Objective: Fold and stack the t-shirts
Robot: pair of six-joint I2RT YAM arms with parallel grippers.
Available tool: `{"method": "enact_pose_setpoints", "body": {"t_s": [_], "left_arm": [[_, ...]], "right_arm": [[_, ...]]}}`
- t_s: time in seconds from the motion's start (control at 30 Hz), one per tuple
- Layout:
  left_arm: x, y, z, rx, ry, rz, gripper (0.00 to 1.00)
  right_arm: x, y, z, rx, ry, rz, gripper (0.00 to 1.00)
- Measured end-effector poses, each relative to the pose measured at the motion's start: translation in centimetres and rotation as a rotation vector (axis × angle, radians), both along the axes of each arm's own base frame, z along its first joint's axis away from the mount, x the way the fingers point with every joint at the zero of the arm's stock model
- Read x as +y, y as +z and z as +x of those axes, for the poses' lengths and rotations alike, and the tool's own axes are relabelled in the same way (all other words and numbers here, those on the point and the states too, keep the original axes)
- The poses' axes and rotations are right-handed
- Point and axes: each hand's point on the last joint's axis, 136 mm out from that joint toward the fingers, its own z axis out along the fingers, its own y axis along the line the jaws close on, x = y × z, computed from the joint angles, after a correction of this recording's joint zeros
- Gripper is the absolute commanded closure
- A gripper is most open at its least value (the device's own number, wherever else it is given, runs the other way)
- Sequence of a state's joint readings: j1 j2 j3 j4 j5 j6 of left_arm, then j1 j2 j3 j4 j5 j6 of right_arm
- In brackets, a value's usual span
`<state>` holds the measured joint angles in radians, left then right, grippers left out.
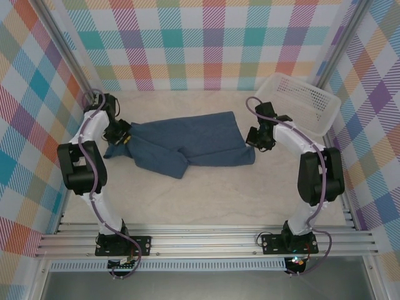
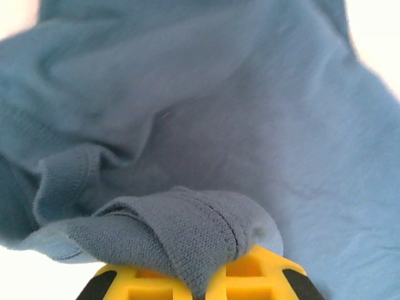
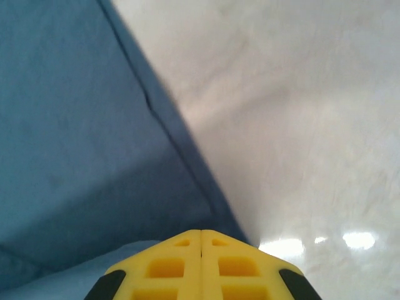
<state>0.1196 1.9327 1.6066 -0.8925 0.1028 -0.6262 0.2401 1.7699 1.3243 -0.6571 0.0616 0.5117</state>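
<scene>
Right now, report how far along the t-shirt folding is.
Done: the denim-blue t-shirt looks partly folded, with one flap doubled over along its near side. In hand: the left fingers pinch a bunched hem, and the right fingers are shut at the opposite edge. Left: flatten it into a neat fold and stack it.

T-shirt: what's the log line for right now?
left pincer: shut on t-shirt | right pincer: shut, at t-shirt edge | t-shirt: on table
</scene>
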Motion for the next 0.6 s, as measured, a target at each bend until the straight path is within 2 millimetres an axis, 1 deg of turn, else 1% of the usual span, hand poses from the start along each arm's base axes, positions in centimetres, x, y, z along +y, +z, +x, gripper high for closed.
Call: {"method": "enact_pose_setpoints", "body": {"t_s": [0.07, 0.1, 0.13, 0.17, 0.2, 0.23, 0.27, 0.3, 0.37, 0.43, 0.5, 0.53, 0.57, 0.6], "left_arm": [[-0.1, 0.0, 1.7, -0.021, -0.008, 0.004, 0.96], [-0.2, 0.0, 2.3, -0.027, -0.013, 0.005, 0.95], [-0.3, -0.1, 3.0, -0.031, -0.016, 0.005, 0.93], [-0.4, -0.3, 3.7, -0.037, -0.020, 0.005, 0.85], [-0.4, -0.3, 4.4, -0.046, -0.025, 0.006, 0.73], [-0.6, -0.4, 5.3, -0.059, -0.033, 0.006, 0.56], [-0.7, -0.5, 6.1, -0.075, -0.035, 0.001, 0.44], [-0.8, -0.5, 6.8, -0.085, -0.038, 0.000, 0.39], [-1.2, -0.5, 7.7, -0.103, -0.054, 0.012, 0.37], [-1.7, -0.4, 7.6, -0.110, -0.071, 0.054, 0.36], [-3.4, 0.0, 6.2, -0.126, -0.108, 0.100, 0.39], [-4.9, 0.5, 4.8, -0.126, -0.138, 0.111, 0.41], [-7.1, 1.1, 3.0, -0.130, -0.179, 0.111, 0.42], [-8.8, 1.8, 1.7, -0.141, -0.215, 0.109, 0.43]], "right_arm": [[-0.6, 0.6, 2.1, -0.034, -0.018, -0.026, 1.00], [-0.9, 1.0, 2.9, -0.049, -0.027, -0.036, 1.00], [-1.2, 1.5, 3.7, -0.067, -0.035, -0.048, 1.00], [-1.4, 2.0, 4.4, -0.084, -0.043, -0.055, 1.00], [-1.6, 2.5, 4.9, -0.095, -0.049, -0.063, 1.00], [-1.8, 3.0, 5.4, -0.104, -0.054, -0.070, 1.00], [-1.8, 3.4, 6.0, -0.113, -0.054, -0.074, 1.00], [-1.7, 3.6, 6.5, -0.118, -0.053, -0.075, 1.00], [-1.5, 3.6, 7.3, -0.115, -0.047, -0.070, 1.00], [-1.2, 2.9, 7.6, -0.091, -0.041, -0.063, 1.00], [-1.0, 1.9, 7.2, -0.058, -0.034, -0.056, 1.00], [-0.9, 1.5, 6.9, -0.040, -0.030, -0.052, 1.00], [-0.9, 1.3, 6.6, -0.029, -0.028, -0.051, 1.00], [-0.8, 1.2, 6.5, -0.021, -0.026, -0.046, 1.00]]}}
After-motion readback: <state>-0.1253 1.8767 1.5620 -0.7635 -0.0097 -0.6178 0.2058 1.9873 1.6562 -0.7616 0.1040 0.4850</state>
